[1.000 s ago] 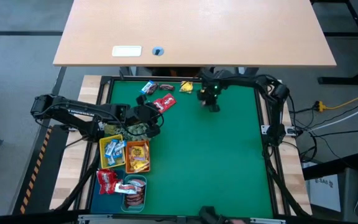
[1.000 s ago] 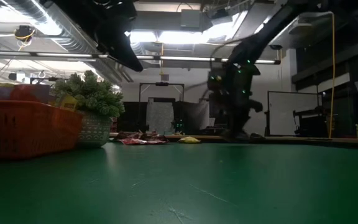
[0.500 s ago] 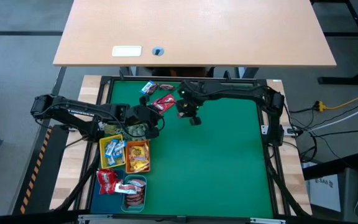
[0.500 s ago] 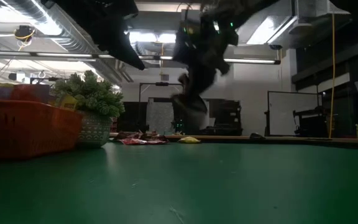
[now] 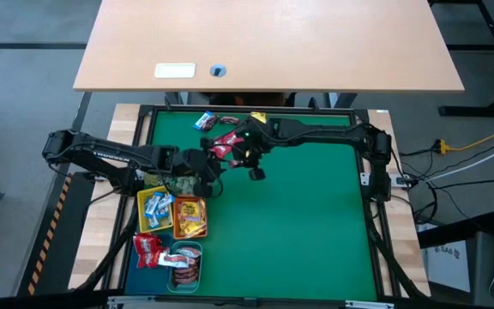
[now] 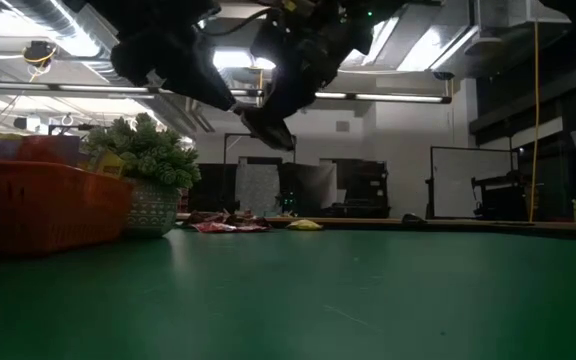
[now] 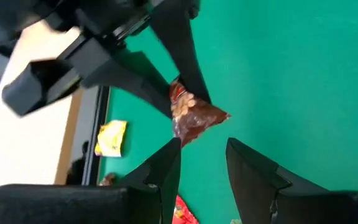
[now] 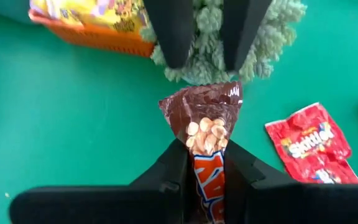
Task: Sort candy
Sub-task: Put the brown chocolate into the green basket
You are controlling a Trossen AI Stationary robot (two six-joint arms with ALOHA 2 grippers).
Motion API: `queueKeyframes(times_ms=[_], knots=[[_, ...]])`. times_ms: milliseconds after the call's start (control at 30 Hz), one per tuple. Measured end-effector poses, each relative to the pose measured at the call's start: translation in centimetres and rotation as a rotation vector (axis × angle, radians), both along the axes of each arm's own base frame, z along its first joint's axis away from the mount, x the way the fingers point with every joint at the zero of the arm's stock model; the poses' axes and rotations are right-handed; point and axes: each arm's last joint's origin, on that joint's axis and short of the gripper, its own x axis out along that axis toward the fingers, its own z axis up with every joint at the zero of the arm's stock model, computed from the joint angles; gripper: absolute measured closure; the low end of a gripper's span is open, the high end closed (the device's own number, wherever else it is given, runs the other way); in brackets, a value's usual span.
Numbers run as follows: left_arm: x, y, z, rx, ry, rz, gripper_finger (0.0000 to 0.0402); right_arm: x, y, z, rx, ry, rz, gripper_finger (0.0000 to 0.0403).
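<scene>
My right claw (image 8: pixel 205 163) pinching a brown peanut bar (image 8: pixel 205 127) — my left claw (image 7: pixel 201 162) spread just ahead, plant ball (image 8: pixel 219 37) beyond

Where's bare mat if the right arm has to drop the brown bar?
The green mat lies bare right of the orange tray, below the right gripper holding the brown peanut bar. Crowded: loose red packets at the top edge, trays and left gripper at left.

Pale wooden desk (image 5: pixel 264 43) beyond the right gripper (image 5: pixel 254 168); grey floor (image 5: pixel 24 77); ceiling strip lights (image 6: pixel 408 98) overhead.
</scene>
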Motion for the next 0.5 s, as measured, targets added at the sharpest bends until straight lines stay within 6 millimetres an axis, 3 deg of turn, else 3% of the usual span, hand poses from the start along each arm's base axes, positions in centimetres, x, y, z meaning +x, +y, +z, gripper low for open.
queueKeyframes(times_ms=[500], knots=[[0.53,-0.27,0.70,0.084,-0.049,-0.099,0.0279,0.48,0.28,0.68,0.224,-0.058,0.009,0.0343]])
